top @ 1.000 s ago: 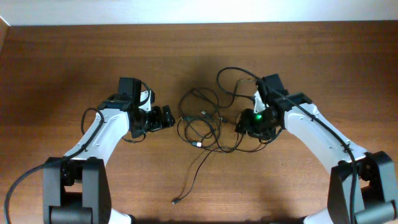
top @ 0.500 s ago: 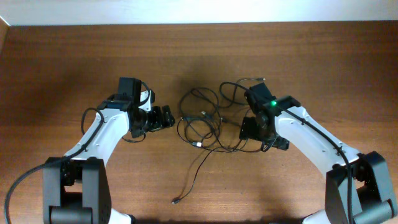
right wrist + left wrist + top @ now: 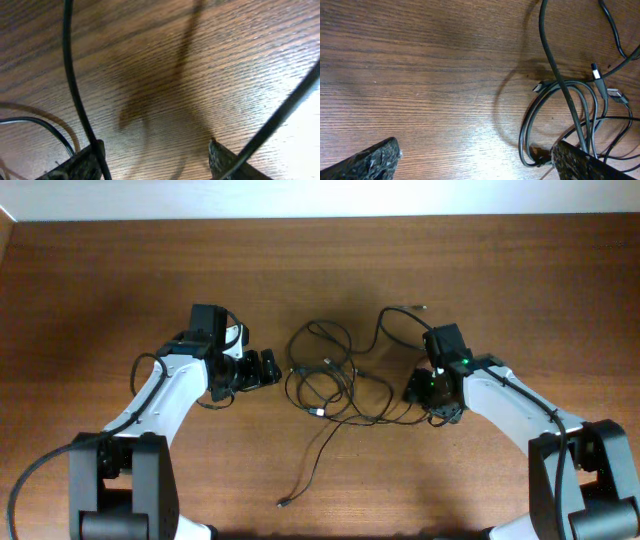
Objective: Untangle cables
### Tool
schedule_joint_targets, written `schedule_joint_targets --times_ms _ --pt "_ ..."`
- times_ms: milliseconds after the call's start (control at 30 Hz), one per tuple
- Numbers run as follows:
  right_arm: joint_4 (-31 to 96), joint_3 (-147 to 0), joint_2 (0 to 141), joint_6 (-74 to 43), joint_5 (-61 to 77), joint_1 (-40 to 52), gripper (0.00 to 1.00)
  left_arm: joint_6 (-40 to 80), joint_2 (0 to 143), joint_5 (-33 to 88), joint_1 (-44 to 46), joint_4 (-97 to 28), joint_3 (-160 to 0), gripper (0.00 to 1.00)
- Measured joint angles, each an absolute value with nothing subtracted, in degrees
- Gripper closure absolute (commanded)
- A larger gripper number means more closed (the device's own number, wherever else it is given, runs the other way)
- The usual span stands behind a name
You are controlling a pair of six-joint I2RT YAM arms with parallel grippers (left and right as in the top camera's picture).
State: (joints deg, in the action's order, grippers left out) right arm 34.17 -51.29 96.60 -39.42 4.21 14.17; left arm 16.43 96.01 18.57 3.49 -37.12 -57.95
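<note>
Both grippers are gaping wide, gripping nothing: left gripper point(image 3: 270, 367) at the cables' point(image 3: 325, 380) 9 o'clock, right gripper point(image 3: 418, 387) at their 3 o'clock, cords brushing its fingers point(image 3: 75, 167). Closing there, you are risking pinching two strands together and dragging the tangle tighter at the centre of the table point(image 3: 100, 280).

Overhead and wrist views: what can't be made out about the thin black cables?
- Overhead: crossings in the thin black cable tangle too small to order.
- Overhead: right gripper fingertips hidden under its own wrist.
- Right wrist: cables blurred, cut by frame edges; which cord unclear.
- Left wrist: tangle cut at right edge.
</note>
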Motion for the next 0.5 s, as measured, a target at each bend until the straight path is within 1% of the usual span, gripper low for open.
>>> schedule_joint_targets --times_ms 67,133,167,233,267,300,333,367,500 --pt "34.1 -51.2 96.6 -39.2 4.5 14.2 0.36 16.4 96.0 18.6 3.5 -37.1 -58.0 0.01" --pt "34.0 -51.2 96.6 -39.2 4.6 14.2 0.41 16.4 96.0 18.6 3.5 -37.1 -58.0 0.01" --pt "34.0 -51.2 96.6 -39.2 4.7 14.2 0.46 16.4 96.0 18.6 3.5 -37.1 -58.0 0.01" --pt "33.9 -51.1 96.6 -38.9 4.9 14.2 0.75 16.4 96.0 18.6 3.5 -37.1 -58.0 0.01" --pt "33.8 -50.9 96.6 -39.2 5.1 14.2 0.77 16.4 96.0 18.6 3.5 -37.1 -58.0 0.01" --pt "33.8 -50.7 96.6 -39.3 5.3 14.2 0.81 16.4 96.0 18.6 3.5 -37.1 -58.0 0.01" --pt "33.8 -50.6 96.6 -39.2 5.3 14.2 0.91 16.4 96.0 18.6 3.5 -37.1 -58.0 0.01" --pt "33.8 -50.5 96.6 -39.0 5.5 14.2 0.96 16.4 96.0 18.6 3.5 -37.1 -58.0 0.01" --pt "33.8 -50.4 96.7 -39.0 5.7 14.2 0.96 16.4 96.0 18.6 3.5 -37.1 -58.0 0.01"
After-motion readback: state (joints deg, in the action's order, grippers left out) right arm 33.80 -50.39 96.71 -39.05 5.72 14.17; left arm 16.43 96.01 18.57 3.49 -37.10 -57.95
